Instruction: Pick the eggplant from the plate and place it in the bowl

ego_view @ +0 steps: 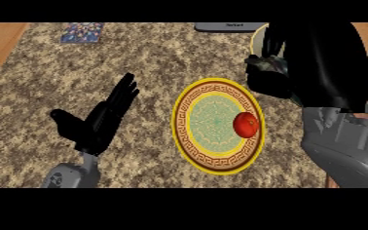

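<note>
The left hand (101, 119) is spread, fingers straight, over the speckled granite bench (144, 58). A round red fruit (246, 124) lies on the yellow-rimmed patterned plate (188, 126). The right hand (305, 63) hangs beside the pale bowl rim (256, 43); whether it grips anything cannot be told.

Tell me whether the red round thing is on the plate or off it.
On: the red round thing sits inside the plate's yellow rim, at its right side, untouched.

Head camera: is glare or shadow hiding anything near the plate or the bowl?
Head view: the light is even, with no glare on the plate, and the red round item on its right side shows plainly. Head view: the right hand, dark and close, covers the upper right. Only a yellow sliver of what seems to be the bowl shows beside it.
</note>
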Motion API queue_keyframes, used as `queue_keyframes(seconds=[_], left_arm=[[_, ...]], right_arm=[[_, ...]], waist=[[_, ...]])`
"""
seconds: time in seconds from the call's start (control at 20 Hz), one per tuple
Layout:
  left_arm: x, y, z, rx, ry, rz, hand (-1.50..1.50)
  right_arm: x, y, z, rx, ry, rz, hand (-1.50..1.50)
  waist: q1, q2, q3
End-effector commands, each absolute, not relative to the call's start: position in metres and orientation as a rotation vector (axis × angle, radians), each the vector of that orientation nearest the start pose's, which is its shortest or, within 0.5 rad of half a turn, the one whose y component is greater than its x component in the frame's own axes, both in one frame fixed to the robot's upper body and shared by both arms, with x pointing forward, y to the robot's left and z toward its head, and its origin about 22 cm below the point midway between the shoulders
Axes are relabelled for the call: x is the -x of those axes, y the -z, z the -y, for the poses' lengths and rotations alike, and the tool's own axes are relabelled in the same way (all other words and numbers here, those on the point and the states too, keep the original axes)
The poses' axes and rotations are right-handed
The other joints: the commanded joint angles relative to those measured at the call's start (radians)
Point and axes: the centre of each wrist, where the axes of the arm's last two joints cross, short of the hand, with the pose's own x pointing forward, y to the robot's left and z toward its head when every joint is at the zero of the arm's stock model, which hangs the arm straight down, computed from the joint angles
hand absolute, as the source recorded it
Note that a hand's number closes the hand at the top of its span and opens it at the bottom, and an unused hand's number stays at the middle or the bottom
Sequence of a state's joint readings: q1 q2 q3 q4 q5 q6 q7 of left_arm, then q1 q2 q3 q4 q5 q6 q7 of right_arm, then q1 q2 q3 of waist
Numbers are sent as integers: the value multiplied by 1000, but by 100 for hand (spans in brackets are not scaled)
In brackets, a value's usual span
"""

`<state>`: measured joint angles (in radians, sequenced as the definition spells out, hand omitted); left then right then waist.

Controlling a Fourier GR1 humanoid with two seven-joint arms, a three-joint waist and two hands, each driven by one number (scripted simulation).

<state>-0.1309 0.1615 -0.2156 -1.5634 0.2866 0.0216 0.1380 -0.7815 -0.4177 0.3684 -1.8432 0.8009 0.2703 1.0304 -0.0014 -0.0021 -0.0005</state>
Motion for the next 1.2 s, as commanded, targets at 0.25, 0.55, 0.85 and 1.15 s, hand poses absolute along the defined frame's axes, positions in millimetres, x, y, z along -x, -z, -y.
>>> queue_keyframes(seconds=[0.25,0.55,0.85,1.15], left_arm=[[-270,-30,-197,281,143,1489,0],[-275,-23,-203,287,134,1488,0],[-277,-39,-202,310,156,1493,0],[-262,-17,-180,320,156,1501,0]], right_arm=[[-349,-233,194,1291,-658,1371,150],[-389,-207,236,1312,-681,1350,150],[-429,-170,262,1378,-731,1267,150],[-445,-143,291,1310,-677,985,150]], waist=[[11,5,1],[12,8,1],[31,12,1],[53,21,1]])
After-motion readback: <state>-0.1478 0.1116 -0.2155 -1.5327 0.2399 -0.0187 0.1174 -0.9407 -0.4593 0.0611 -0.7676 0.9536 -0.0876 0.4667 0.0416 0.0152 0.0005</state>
